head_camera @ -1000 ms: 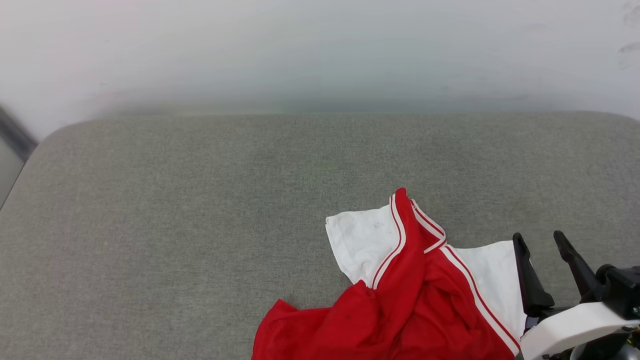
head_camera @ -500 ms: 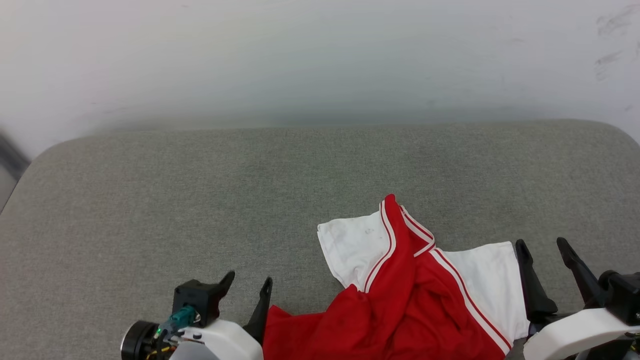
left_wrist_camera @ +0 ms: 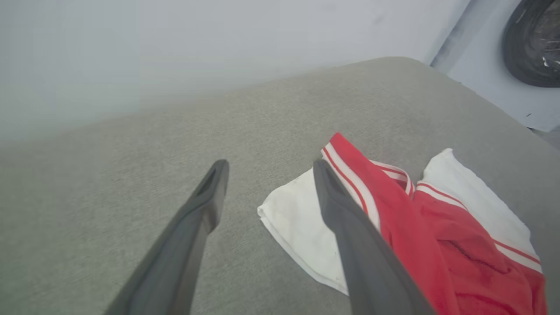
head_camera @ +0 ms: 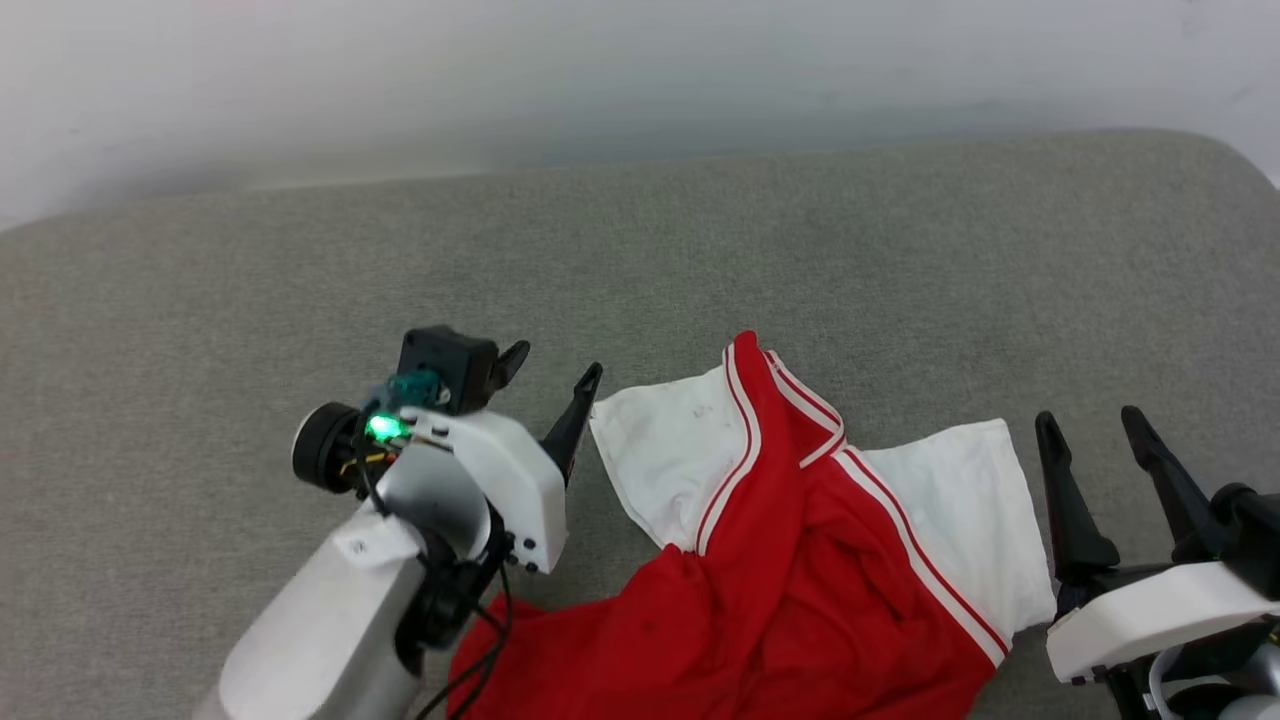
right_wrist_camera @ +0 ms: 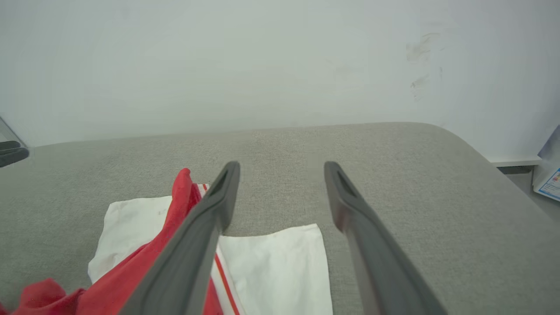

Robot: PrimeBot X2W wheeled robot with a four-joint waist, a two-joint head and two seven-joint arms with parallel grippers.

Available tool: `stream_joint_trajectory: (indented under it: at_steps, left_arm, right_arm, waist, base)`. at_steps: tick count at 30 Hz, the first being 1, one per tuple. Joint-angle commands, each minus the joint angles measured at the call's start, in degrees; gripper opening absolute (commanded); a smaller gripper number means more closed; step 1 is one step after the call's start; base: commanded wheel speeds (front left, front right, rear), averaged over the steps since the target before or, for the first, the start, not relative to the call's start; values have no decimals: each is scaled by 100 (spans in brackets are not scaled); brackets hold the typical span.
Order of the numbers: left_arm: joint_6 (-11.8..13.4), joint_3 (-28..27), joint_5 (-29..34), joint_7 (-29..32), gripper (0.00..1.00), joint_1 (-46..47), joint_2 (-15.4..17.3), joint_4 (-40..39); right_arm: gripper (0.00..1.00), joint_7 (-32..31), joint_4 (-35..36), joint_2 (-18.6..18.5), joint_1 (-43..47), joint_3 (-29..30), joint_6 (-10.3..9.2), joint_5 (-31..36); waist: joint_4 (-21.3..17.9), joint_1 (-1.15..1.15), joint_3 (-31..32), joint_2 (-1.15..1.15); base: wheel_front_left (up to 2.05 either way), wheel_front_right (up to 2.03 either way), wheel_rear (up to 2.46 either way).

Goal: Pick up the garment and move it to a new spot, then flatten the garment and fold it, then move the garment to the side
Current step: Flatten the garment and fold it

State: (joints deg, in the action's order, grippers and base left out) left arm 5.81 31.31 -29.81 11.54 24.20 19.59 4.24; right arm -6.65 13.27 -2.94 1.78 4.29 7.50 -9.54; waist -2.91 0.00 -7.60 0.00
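A pale, blank wall (head_camera: 600, 60) rose behind a desk (head_camera: 200, 300) padded with grey woven fabric, with rounded far corners. In the left wrist view a dark round rimmed object (left_wrist_camera: 533, 43) stood past the desk's far right corner, too cropped to identify.

The garment (head_camera: 800, 580), a red jersey shirt with short white sleeves, lay crumpled on the near right part of the desk. Its red body was bunched in soft folds toward the near edge and ran out of the bottom of the head view. The left white sleeve (head_camera: 660, 460) and the right white sleeve (head_camera: 970, 500) spread flat toward the far side, and a ridge of red-and-white striped trim (head_camera: 745, 440) stood up between them. No print showed on the visible folds.

The left tool (head_camera: 557, 360) was released, its two long dark fingers spread wide and empty. It sat at the left of the shirt, its right finger just beside the far corner of the left sleeve; whether it touched the cloth could not be told. A green light (head_camera: 380, 428) glowed on its wrist.

The right tool (head_camera: 1088, 418) was likewise released and empty, near the right edge of the desk. Its left finger was just beside the right sleeve's outer edge.
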Motion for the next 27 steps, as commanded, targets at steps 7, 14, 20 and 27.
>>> stream_joint_trajectory:
  at_steps: [7,14,20,27]
  left_arm:
    - [-709,206,-571,1192,100,1077,-160,1354]
    - [-974,471,-654,1907,100,1479,-150,2357]
    - [-1178,1000,-681,2660,55,1469,-341,3317]
    - [-1171,1083,-562,2071,0,1566,-471,3485]
  right_arm:
    - [100,285,-310,10,-266,-47,-2,-216]
    - [100,474,-548,10,-326,-82,-2,-336]
    - [100,598,-707,10,-376,-23,-2,-423]
    - [100,602,-803,11,-384,24,-2,-448]
  waist:
    - [-523,0,-607,0]
    - [-732,0,-746,0]
    - [-764,0,-824,0]
    - [-702,0,-759,0]
  base:
    - [0,0,0]
    - [0,0,0]
    - [0,0,0]
    - [0,0,0]
